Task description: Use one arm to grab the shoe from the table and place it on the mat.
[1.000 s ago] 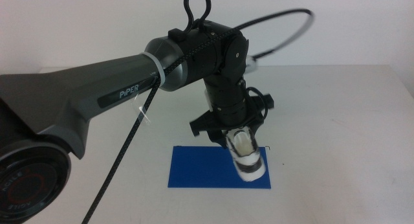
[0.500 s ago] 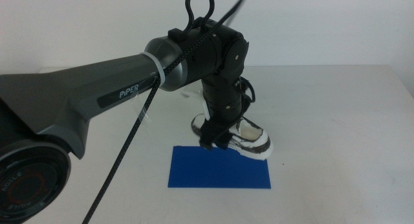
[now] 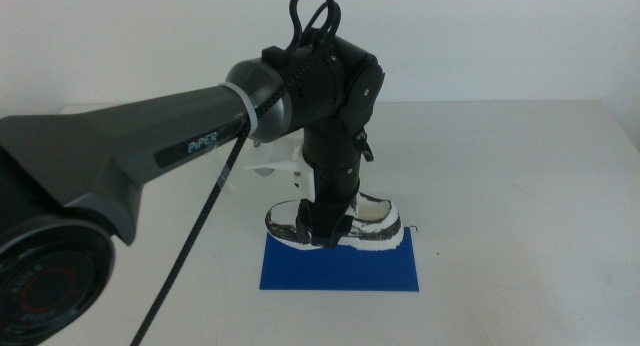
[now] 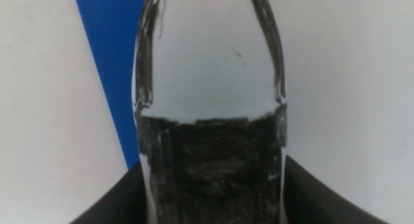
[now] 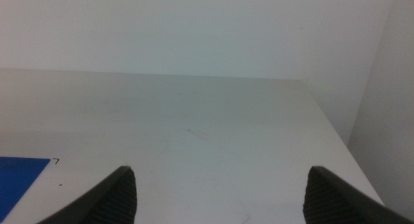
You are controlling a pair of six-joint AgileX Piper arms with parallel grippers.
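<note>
My left arm (image 3: 150,156) reaches in over the desk (image 3: 520,186) and bends down at the wrist, so that my left hand (image 3: 322,229) points straight down onto the shoe (image 3: 345,224). The hand is pinching the shoe across its middle, one jaw on each side, as my left wrist camera shows with the shoe's white toe (image 4: 210,56) running away between the two dark jaws. The shoe lies level and sideways along the far edge of the blue mat (image 3: 340,266), its sole at or just above the mat; I cannot tell whether they touch. My right hand (image 5: 220,191) waits off to the side, well above bare desk, its jaws spread wide with nothing between them and a corner of the mat nearby.
</note>
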